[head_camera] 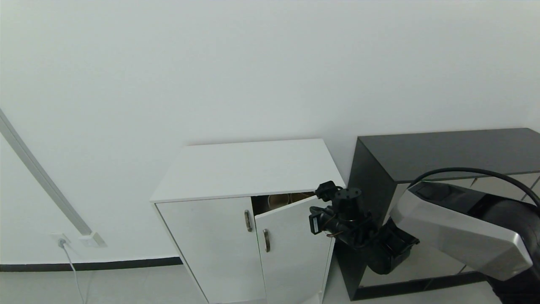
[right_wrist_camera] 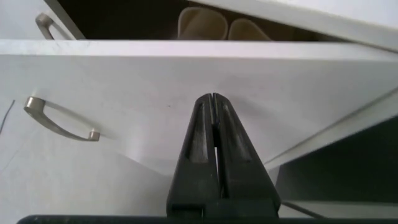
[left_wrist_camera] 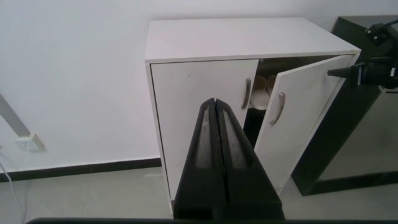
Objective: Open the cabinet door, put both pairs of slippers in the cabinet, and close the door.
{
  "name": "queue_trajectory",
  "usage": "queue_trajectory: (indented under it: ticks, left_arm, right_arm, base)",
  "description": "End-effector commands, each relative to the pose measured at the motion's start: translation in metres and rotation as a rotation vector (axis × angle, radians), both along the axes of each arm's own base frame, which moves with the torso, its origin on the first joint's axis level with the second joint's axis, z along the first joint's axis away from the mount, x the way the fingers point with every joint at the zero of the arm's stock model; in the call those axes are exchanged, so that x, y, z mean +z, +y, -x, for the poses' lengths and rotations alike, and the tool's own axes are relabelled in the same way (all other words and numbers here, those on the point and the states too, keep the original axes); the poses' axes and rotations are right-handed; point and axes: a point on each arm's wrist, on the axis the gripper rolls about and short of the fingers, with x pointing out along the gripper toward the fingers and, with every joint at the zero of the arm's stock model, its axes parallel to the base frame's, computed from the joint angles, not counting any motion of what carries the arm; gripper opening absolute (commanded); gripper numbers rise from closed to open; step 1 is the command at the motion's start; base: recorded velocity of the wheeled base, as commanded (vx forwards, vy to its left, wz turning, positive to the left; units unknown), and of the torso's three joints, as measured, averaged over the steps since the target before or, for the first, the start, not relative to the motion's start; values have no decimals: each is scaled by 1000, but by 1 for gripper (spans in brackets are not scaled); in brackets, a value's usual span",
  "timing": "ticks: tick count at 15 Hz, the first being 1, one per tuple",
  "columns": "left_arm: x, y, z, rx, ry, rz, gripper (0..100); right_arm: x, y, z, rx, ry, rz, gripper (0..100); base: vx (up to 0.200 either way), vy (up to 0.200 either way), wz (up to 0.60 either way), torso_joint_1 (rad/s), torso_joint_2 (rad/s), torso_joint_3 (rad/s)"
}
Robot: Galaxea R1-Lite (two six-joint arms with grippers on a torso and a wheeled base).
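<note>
A plain white wall (head_camera: 253, 63) backs the room. At right, a dark cabinet (head_camera: 443, 152) with a matte black top and a glossy, reflective front stands against it. At left, a pale cable duct (head_camera: 38, 173) runs diagonally down the wall to a small box (head_camera: 92, 240), just beside a wall socket (head_camera: 61, 241) with a plug in it. A white cord (head_camera: 75, 274) drops toward the light floor (head_camera: 126, 287). A black skirting strip (head_camera: 93, 266) lines the wall's foot.
</note>
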Motion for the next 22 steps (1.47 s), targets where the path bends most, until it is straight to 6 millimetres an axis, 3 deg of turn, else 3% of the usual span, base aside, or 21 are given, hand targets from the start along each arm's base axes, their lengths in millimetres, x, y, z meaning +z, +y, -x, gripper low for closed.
queue_trajectory:
  ticks: [1,6,22]
  left_arm:
    - [0,0,0,0,2,0,0]
    - [0,0,0,0,1,0,0]
    - [0,0,0,0,1,0,0]
  right_arm:
    - [-1,3,-2,4,-5,-3,0]
    - [3,7,-7,8,-28,-21,0]
    - [-10,15,-19,10,-88,-61,0]
  base:
    - [0,0,0,0,0,0]
    - [0,0,0,0,0,0]
    - [0,0,0,0,0,0]
